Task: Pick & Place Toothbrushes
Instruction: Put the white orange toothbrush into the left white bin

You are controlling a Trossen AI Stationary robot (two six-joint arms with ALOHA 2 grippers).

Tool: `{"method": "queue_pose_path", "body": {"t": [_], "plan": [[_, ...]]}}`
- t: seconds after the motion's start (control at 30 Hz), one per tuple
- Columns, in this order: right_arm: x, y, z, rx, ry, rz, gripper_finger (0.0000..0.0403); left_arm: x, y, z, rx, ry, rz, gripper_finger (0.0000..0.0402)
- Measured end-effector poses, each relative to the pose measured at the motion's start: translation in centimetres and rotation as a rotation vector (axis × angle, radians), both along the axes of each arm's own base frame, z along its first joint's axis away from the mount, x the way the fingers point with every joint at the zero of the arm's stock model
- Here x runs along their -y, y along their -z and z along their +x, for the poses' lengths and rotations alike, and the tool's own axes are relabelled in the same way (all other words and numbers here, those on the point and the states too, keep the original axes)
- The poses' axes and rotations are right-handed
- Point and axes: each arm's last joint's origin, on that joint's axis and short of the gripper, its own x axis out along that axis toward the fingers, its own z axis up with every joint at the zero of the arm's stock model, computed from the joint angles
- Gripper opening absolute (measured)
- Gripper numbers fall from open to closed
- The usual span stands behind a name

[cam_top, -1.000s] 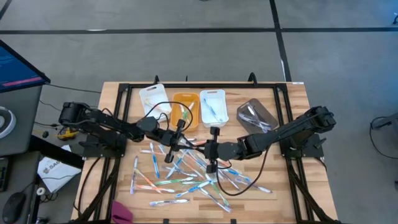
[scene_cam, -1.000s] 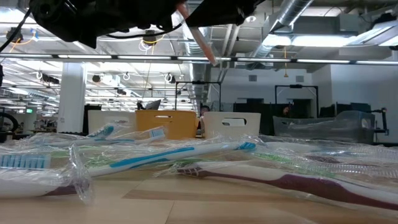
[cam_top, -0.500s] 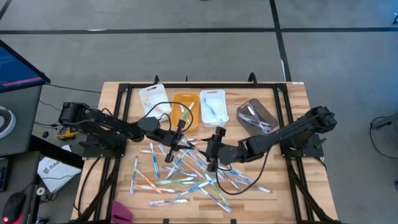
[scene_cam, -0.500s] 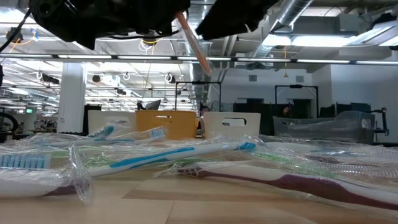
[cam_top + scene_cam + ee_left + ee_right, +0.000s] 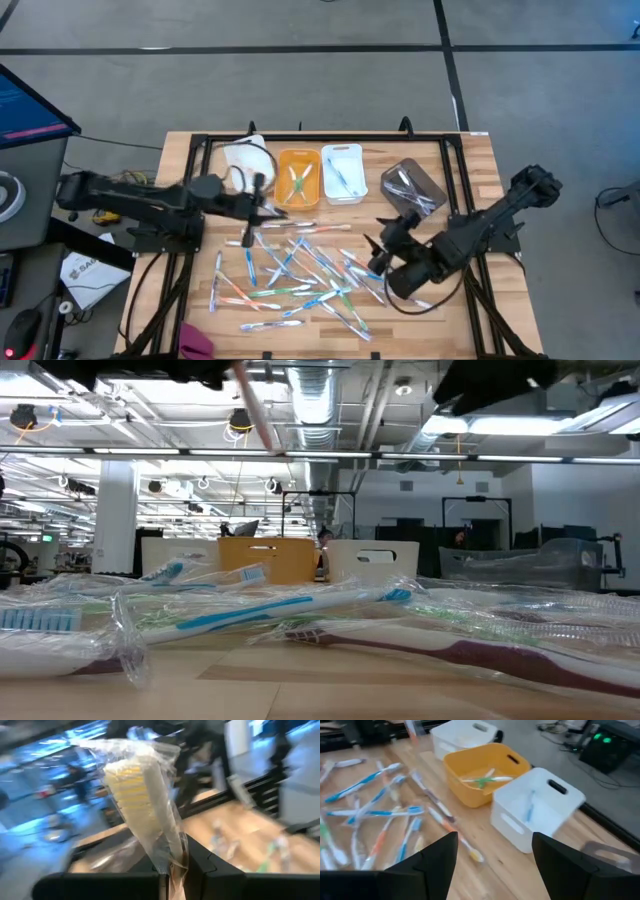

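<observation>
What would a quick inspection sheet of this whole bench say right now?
Surface: light wooden table in a black frame.
Job's things: wrapped plastic toothbrushes scattered mid-table; some in the orange bin and a white bin.
Clutter: clear plastic tray.
End effectors: left end effector shut on a wrapped yellow-bristled toothbrush; right end effector open, empty.
Cables: black cable looping below the right arm.
Surroundings: grey floor, open workshop.

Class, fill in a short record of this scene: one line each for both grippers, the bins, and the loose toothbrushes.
left gripper: shut on a wrapped toothbrush, near the bins
right gripper: open, empty, over the table's right part
bins: white bin, orange bin, second white bin, clear bin
loose toothbrushes: scattered mid-table
</observation>
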Motion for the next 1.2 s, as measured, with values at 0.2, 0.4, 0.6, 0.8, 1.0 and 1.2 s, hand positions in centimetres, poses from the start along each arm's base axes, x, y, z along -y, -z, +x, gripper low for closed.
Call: {"method": "queue_pose_path", "body": {"t": [0.2, 0.4, 0.6, 0.8, 1.0, 1.2], "plan": [[-0.5, 0.7, -1.1, 0.014, 0.043, -0.041, 0.0249, -0.8, -2.6, -3.4, -0.079, -0.251, 0.024, 0.0012], [-0.2, 0.6, -0.9, 0.030, 0.062, -0.031, 0.0249, -1.3, -4.7, -4.5, -0.268, -0.432, 0.086, 0.0012], [-0.1, 0.6, -0.9, 0.028, 0.065, -0.028, 0.0249, -2.0, -6.4, -3.9, -0.451, -0.488, 0.252, 0.0013], [0.3, 0.6, -0.6, 0.027, 0.083, -0.028, 0.0249, -4.5, -5.4, -2.2, -0.618, -0.554, 0.398, 0.0012], [0.4, 0.6, -0.6, 0.017, 0.081, -0.029, 0.0249, -8.0, -3.8, -1.9, -0.808, -0.572, 0.477, 0.0013], [0.4, 0.6, -0.6, 0.015, 0.080, -0.029, 0.0249, -10.3, -2.5, -2.2, -0.849, -0.410, 0.429, 0.0016]]}}
